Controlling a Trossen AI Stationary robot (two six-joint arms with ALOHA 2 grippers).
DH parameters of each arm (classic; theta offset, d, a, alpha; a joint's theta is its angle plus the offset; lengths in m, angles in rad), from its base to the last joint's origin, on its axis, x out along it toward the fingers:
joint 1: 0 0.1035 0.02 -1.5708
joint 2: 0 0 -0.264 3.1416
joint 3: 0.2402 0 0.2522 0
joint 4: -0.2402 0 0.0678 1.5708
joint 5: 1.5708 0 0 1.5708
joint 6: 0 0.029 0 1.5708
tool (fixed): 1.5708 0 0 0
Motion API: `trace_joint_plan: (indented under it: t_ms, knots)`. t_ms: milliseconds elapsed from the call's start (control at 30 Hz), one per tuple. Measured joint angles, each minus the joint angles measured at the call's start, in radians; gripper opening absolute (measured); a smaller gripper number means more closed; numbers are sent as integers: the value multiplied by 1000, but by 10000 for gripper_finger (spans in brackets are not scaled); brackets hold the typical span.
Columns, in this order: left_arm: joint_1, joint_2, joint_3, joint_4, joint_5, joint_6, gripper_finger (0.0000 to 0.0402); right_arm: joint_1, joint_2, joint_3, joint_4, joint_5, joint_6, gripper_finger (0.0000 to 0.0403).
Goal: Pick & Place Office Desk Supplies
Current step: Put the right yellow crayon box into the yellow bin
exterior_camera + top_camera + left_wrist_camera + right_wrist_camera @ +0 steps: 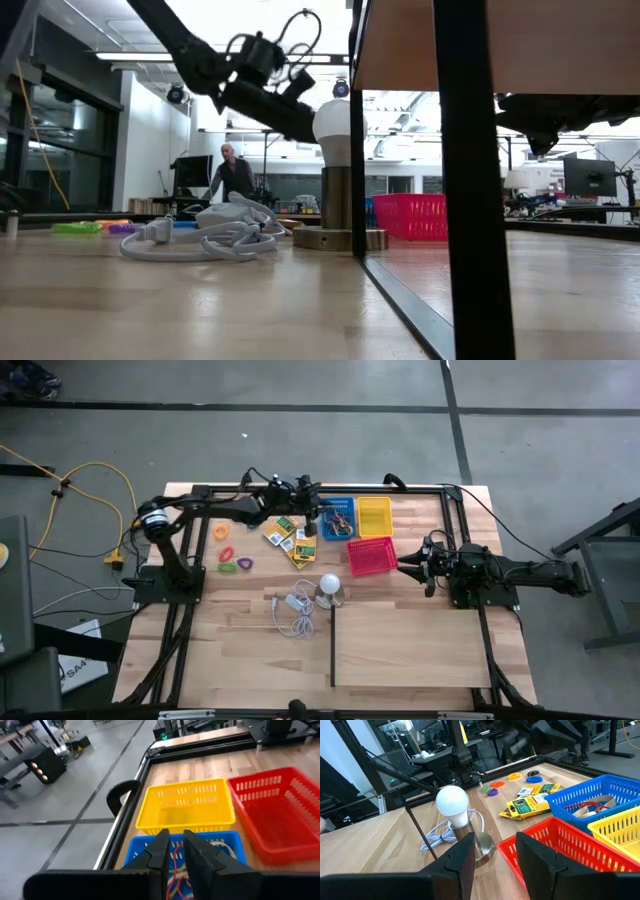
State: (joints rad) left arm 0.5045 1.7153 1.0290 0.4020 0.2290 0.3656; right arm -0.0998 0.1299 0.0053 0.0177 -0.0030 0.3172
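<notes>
My left gripper [176, 842] hangs above the blue basket [235, 847] at the table's far edge. Its fingers are a narrow gap apart with nothing between them. Coloured rubber bands [176, 870] lie in that basket. Yellow-and-green packets [290, 538] lie flat on the wood to the left of the baskets, and coloured rings [230, 550] lie farther left. My right gripper [495, 850] waits open at the table's right side, next to the red basket [555, 840], and holds nothing.
The yellow basket [375, 515] stands right of the blue one, and the red basket [372, 556] stands nearer. A white bulb on a silvery base [330, 586] and a coiled white cord [293, 610] sit mid-table. A black frame [440, 490] rims the table. A person [232, 175] stands in the room behind.
</notes>
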Motion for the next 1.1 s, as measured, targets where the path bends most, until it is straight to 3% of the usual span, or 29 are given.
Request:
trace_joint_plan:
  t_ms: [167, 367, 667, 933, 1100]
  knots:
    - [-9, -98, 0, -134, -49, 1, 49, 0, 0, 0, 0, 0, 0, 130]
    - [-39, -120, 0, -239, -79, 20, 49, 0, 0, 0, 0, 0, 0, 130]
    - [-82, -120, -6, -472, -81, -182, 49, 0, 0, 0, 0, 0, 0, 130]
    - [-160, -120, -11, -686, -243, -374, 49, 0, 0, 0, 0, 0, 0, 130]
    - [-199, -120, -11, -781, -266, -451, 49, 0, 0, 0, 0, 0, 0, 130]
